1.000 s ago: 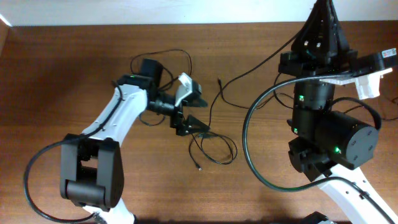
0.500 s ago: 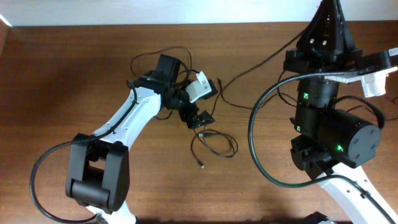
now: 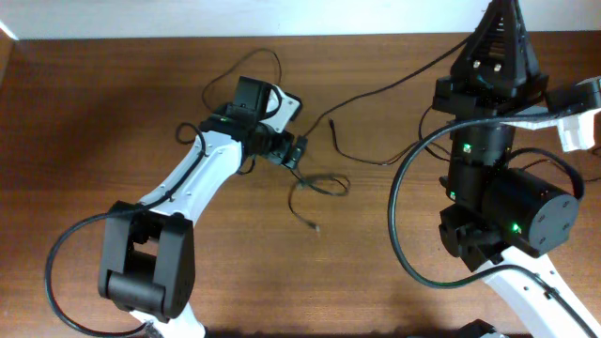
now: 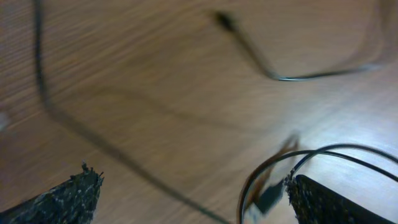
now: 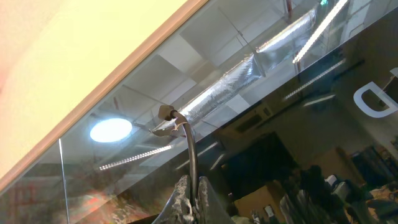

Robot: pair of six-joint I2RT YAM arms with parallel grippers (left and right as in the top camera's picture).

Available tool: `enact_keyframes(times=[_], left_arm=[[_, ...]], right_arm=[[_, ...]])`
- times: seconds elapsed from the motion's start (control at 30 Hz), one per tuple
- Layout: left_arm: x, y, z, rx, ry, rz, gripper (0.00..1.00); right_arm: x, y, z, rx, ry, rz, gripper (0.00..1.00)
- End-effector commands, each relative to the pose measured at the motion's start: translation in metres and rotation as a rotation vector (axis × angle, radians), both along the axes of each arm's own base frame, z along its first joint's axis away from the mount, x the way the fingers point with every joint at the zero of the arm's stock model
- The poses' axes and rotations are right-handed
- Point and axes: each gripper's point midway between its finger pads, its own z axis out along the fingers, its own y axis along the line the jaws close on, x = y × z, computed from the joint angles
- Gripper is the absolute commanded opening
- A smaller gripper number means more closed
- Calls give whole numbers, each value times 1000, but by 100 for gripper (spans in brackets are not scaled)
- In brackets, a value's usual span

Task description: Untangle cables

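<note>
Several thin black cables lie on the wooden table. One small loop (image 3: 322,184) ends in a plug (image 3: 315,227) near the middle. Another cable (image 3: 376,161) starts at a plug (image 3: 332,122) and runs right toward my right arm. A third cable (image 3: 246,63) loops behind my left arm. My left gripper (image 3: 297,153) is open, just above the small loop. In the left wrist view the fingers (image 4: 193,202) are spread, with the loop (image 4: 292,158) beside the right finger. My right gripper (image 5: 191,196) points upward, shut on a cable (image 5: 189,146) with a plug tip.
The right arm's thick black wire (image 3: 399,216) curves over the table on the right. The table's far edge (image 3: 282,38) meets a white wall. The right arm's raised wrist and gripper fill the right side.
My left gripper has swung back toward the far edge and a little left. The small loop shifted with it. The right arm rose slightly, drawing its cable up.
</note>
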Motion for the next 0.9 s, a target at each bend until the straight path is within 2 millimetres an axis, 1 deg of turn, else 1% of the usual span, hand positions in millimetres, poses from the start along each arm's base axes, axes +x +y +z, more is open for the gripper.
enact_keyframes(times=[0.0,0.1,0.17,0.2,0.33,0.43,0.5,0.63,0.8,0.87], left_arm=[[18,65,1,149,-37,238,99],[19,99,-1,163,-12,312,99],[19,133,-3,169,13,386,99],[18,145,-4,170,21,411,99],[9,194,-8,177,67,521,99],[6,219,-8,176,76,577,99],[3,242,-8,174,81,631,99],[-6,267,-10,161,104,710,99],[-9,278,-10,163,106,735,99],[-10,285,-9,181,102,752,99]], right_arm=[[-4,-1,5,9,-21,16,4],[-3,-1,4,6,-17,15,4],[-2,0,3,3,-10,15,4],[-2,0,3,2,-9,15,4],[0,1,2,-2,0,15,4],[0,1,1,-3,2,14,4],[2,2,0,-10,11,12,4],[6,4,-4,-21,34,12,4],[9,-1,-6,-17,48,-26,4],[10,-8,-8,2,64,-64,4]])
